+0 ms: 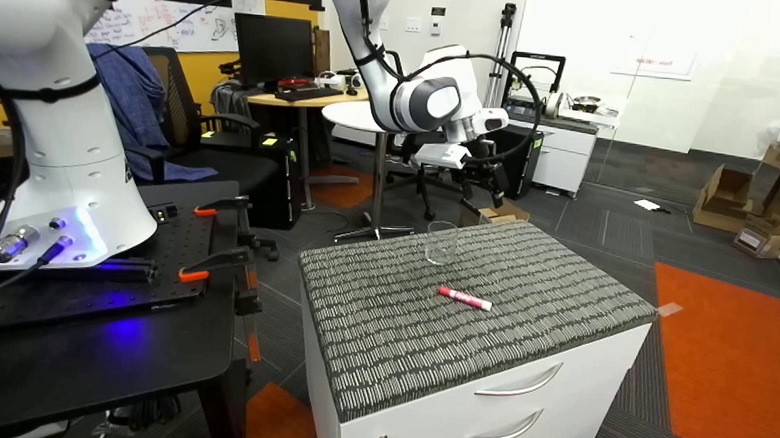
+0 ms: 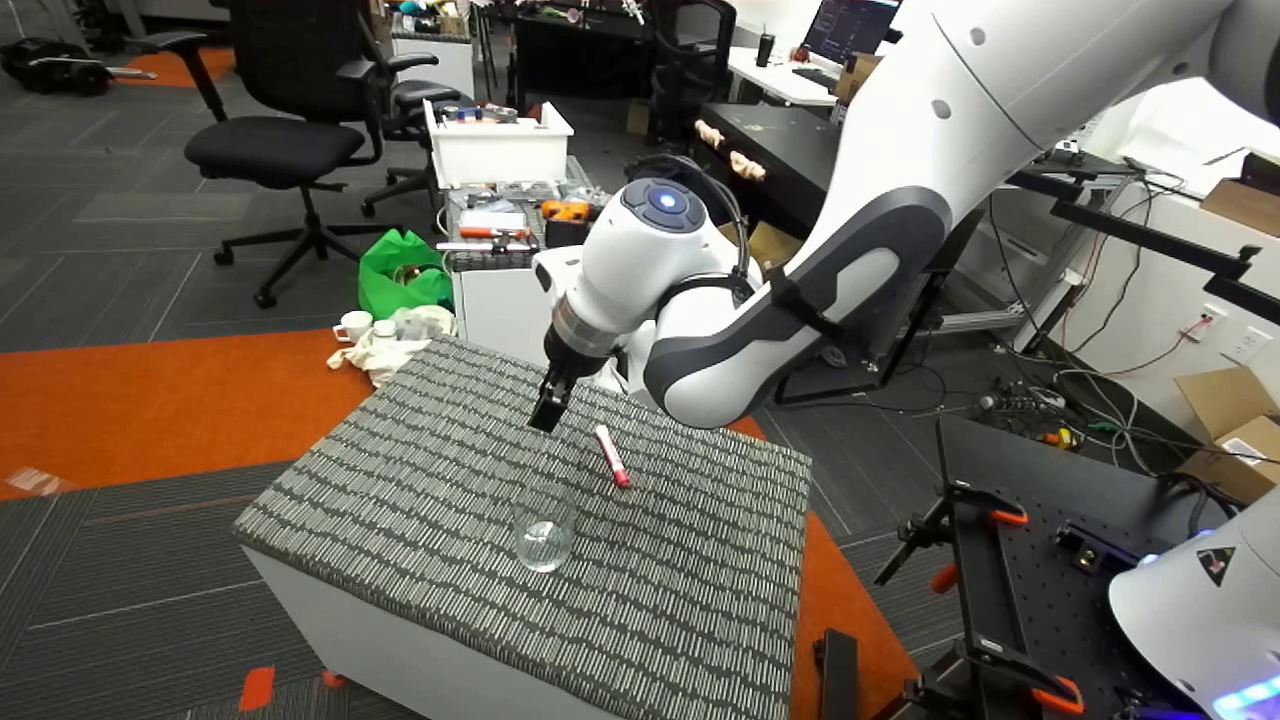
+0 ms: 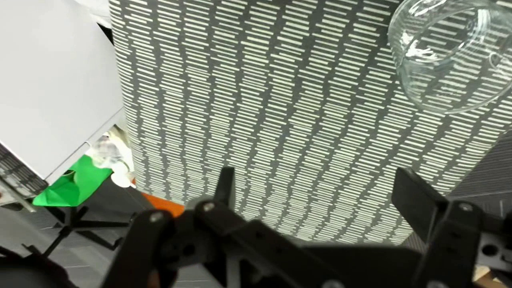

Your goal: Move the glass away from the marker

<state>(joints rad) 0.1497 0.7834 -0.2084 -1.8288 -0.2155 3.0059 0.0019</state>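
In an exterior view, the clear, colourless, round-walled drinking glass (image 1: 441, 244) stood upright on the grey, white-dashed fabric cushion (image 1: 389, 341), probably steady on its base, near but apart from the slim red-pink, whitish-ended marker (image 1: 465, 298). Right of the glass and higher, my black two-fingered gripper (image 3: 314, 184) hung empty, spread wide in the wrist view, presumably to straddle the smooth wall.

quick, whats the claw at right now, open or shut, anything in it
Claw: open, holding nothing; the glass stands apart from it.
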